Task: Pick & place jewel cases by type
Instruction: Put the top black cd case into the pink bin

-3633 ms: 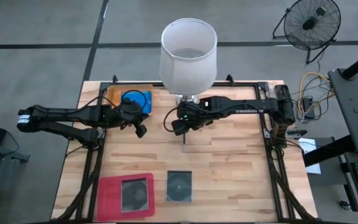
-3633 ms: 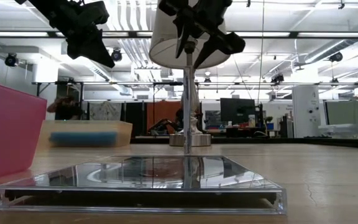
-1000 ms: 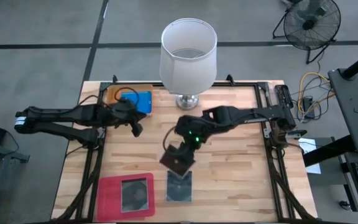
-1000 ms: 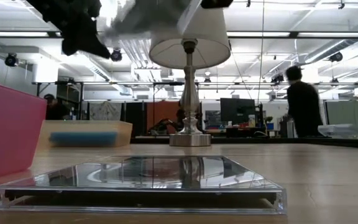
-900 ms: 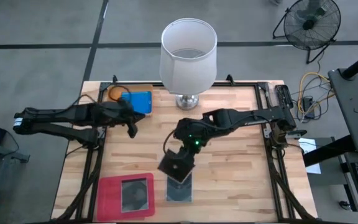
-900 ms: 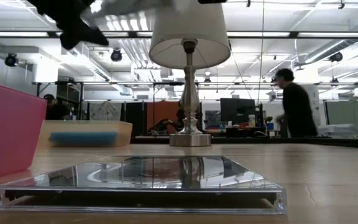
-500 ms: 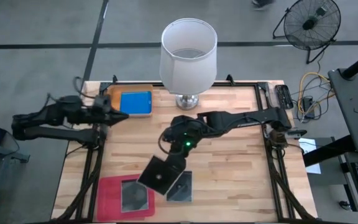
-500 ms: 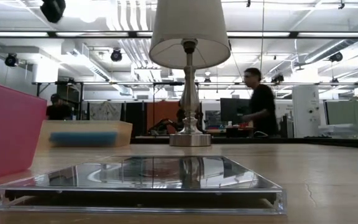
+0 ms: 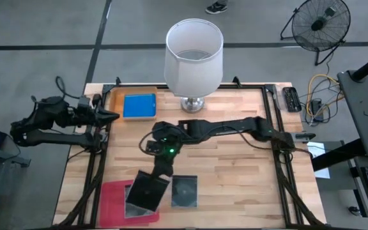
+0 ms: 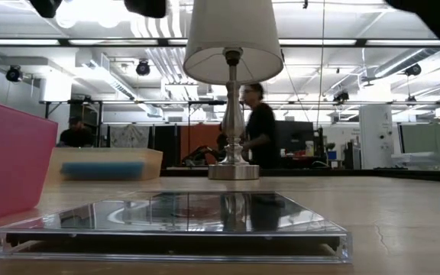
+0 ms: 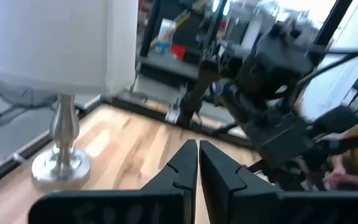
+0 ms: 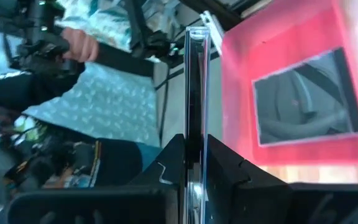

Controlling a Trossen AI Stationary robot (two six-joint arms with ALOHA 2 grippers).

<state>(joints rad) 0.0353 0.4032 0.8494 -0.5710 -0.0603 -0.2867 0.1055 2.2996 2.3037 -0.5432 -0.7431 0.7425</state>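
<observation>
My right gripper (image 9: 161, 174) is shut on a dark transparent jewel case (image 9: 145, 193) above the magenta-pink tray (image 9: 112, 195). The right wrist view shows this case edge-on (image 12: 196, 87). Another dark case (image 12: 309, 99) lies flat in the tray. A third dark case (image 9: 185, 190) lies flat on the table beside the tray and fills the foreground of the low view (image 10: 174, 221). A blue jewel case (image 9: 139, 106) lies in the orange tray (image 9: 115, 96) at the far left. My left gripper (image 9: 112, 115), shut and holding nothing, hangs at the table's left edge. My right gripper pinches the dark case's two flat faces between its two fingers, at the edge nearest the arm (image 12: 196, 146). The fingers come slanting down from the table's far right. The case reaches out beyond the fingertips, tilted and lifted clear above the pink tray.
A lamp with a white shade (image 9: 194, 54) stands at the table's far middle, its base (image 9: 193, 104) on the wood. A person (image 10: 260, 130) walks in the room behind the table. Bare wood lies on the table's right half.
My right gripper has carried the dark case toward the table's near left and upward, from above the case on the table to above the pink tray, and the case has turned along the way. My left gripper has drawn back from the orange tray toward the table's left edge and levelled out.
</observation>
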